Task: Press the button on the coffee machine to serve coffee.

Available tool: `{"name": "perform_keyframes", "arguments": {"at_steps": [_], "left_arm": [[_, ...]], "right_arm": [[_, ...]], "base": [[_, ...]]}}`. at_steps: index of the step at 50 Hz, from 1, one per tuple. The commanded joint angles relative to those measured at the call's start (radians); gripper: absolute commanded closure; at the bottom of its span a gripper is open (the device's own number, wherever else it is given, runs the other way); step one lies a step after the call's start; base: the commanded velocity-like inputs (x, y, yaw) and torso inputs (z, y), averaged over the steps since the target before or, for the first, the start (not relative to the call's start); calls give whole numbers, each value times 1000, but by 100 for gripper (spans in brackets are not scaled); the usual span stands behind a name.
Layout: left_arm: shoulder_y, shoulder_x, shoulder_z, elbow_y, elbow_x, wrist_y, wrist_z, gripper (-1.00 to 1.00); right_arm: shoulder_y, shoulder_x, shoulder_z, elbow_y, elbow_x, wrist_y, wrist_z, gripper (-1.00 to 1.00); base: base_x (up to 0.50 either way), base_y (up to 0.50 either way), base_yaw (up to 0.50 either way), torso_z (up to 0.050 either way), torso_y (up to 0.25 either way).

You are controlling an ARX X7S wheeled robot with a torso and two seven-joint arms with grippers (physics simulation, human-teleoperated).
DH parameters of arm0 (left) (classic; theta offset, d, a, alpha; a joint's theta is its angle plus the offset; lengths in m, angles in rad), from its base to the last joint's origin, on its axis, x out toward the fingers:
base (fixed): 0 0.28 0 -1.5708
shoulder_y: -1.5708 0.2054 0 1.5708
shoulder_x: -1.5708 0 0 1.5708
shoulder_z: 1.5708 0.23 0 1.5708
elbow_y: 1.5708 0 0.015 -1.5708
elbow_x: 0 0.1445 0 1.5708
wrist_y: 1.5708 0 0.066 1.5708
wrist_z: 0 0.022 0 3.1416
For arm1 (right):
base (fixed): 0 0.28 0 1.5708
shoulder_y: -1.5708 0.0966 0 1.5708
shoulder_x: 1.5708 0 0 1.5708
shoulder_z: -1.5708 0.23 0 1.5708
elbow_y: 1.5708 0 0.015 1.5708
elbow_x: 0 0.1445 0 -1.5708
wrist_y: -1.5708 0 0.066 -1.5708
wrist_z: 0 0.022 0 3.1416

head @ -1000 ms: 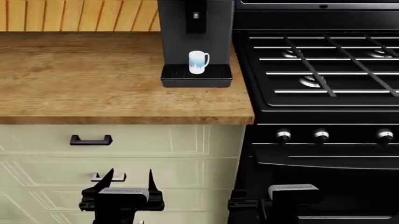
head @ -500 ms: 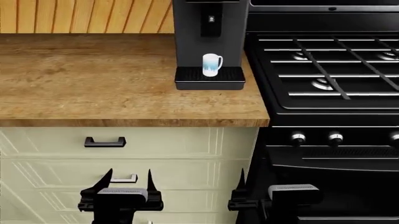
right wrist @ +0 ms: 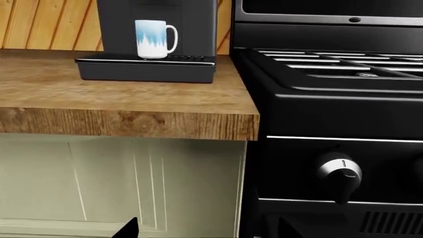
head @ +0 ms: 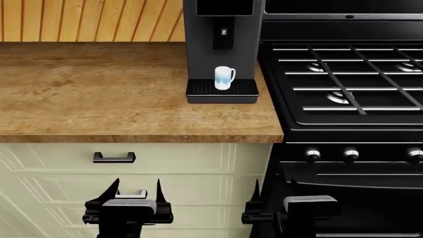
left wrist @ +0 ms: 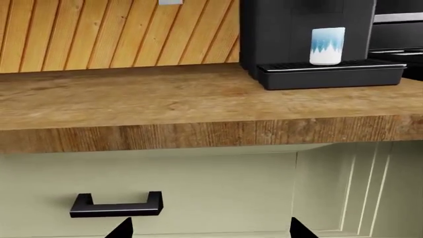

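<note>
White mug [head: 224, 78] on coffee machine [head: 221, 29] drip tray [head: 222, 90], left hand [head: 138, 191] and right hand [head: 274, 191] spread, empty

My left gripper [head: 135, 191] low at near left, fingers upright and spread apart, holding nothing, my right gripper [head: 272, 192] low at near right, level with it, fingers parted, likewise holding nothing

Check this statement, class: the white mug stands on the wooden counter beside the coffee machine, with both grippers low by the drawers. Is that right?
Not quite. The white mug stands on the drip tray of the coffee machine, under its spout, as the head view shows. Both the left gripper and right gripper are low.
</note>
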Motion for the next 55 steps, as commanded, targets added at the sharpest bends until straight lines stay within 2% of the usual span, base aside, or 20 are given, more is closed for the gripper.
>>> {"name": "perform_keyframes", "arguments": {"at_steps": [1,13,22,23,33,41,44,46,48,55], "left_arm": [[-2,-7,9,1,-4,1,-7,-100],[0,-11,18,4,-18,12,-7,-100],[-7,-13,33,2,1,-5,-22,-100],[4,127,-123,4,147,-22,141,-100],[20,98,-102,29,121,-39,123,-100],[29,78,-114,127,100,-101,102,-100],[23,68,-128,218,74,-183,103,-100],[1,54,-101,298,148,-307,71,-100],[-42,55,-118,409,127,-458,82,-100],[-140,29,-104,616,102,-727,114,-100]], "right_arm": [[3,6,-9,3,6,1,8,-100],[3,13,-15,2,16,-1,15,-100],[7,17,-29,3,17,0,14,-100],[-10,-128,147,0,-129,16,-158,-100],[-13,-101,121,-14,-66,22,-131,-100],[-31,-75,121,-170,-84,93,-77,-100],[-19,-64,122,-227,-82,140,-69,-100],[-12,-56,122,-296,-80,195,-65,-100],[-2,-37,117,-425,-89,303,-65,-100],[45,-9,140,-663,-49,571,-58,-100]], "base": [[0,0,0,50,0],[0,0,0,50,0],[0,0,0,0,0],[0,0,0,0,0],[0,0,0,0,0],[0,0,0,0,0],[0,0,0,0,0],[0,0,0,0,0],[0,0,0,0,0],[0,0,0,0,0]]}}
